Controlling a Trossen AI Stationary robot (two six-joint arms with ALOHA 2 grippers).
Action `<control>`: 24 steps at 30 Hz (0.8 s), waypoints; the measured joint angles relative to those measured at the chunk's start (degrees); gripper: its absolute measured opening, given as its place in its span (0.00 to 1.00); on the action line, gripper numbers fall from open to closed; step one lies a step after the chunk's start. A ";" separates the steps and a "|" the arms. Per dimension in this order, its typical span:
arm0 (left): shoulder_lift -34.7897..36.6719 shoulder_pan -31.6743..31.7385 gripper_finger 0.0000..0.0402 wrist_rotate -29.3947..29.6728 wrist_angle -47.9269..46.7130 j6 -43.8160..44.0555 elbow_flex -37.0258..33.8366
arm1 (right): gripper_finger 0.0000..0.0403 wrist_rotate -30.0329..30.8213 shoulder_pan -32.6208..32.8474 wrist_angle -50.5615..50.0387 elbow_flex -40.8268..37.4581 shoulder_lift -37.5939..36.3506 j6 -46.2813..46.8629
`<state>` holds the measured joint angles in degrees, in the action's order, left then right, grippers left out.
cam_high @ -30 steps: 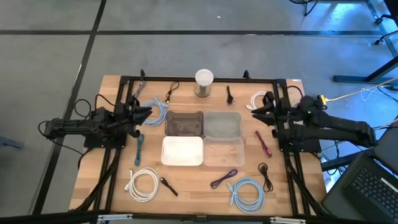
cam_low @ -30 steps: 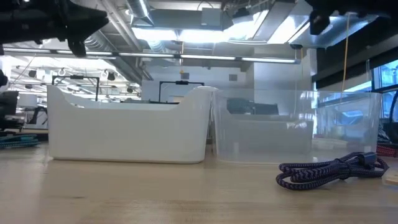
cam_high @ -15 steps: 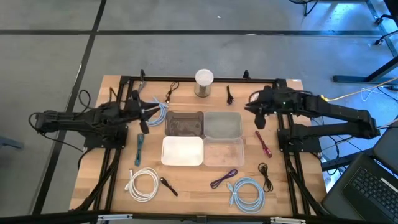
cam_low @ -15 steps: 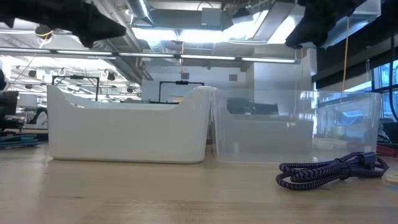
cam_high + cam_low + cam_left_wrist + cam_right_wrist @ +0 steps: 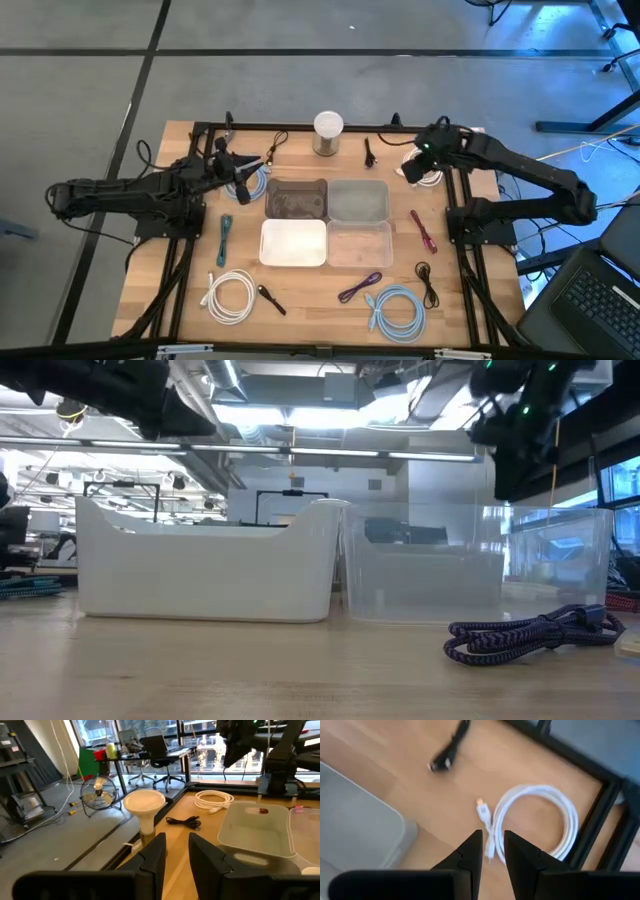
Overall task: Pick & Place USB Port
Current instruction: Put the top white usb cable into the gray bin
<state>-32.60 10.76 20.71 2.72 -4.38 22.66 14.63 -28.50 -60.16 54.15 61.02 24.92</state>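
— Two pincers? Where?
— Right pincer point(image 5: 492, 851) narrowly parted, grasping nothing, above white coiled cable point(image 5: 535, 822) near table point(image 5: 300, 310) corner. Left pincer point(image 5: 176, 851) likewise, beside grey bin point(image 5: 296, 199), over blue cable point(image 5: 252, 180).

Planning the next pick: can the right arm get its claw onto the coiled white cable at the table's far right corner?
Probably yes. The right claw hangs above the white cable, fingers slightly apart, nothing between; only the table frame and a black cable lie beside the coil.
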 joint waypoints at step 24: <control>0.02 -0.02 0.19 -4.55 -2.32 2.32 0.02 | 0.23 -0.99 -9.17 0.17 -0.15 13.87 -13.36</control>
<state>-32.58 10.74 16.16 0.40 -2.07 22.68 13.64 -37.67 -59.99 54.00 74.89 11.57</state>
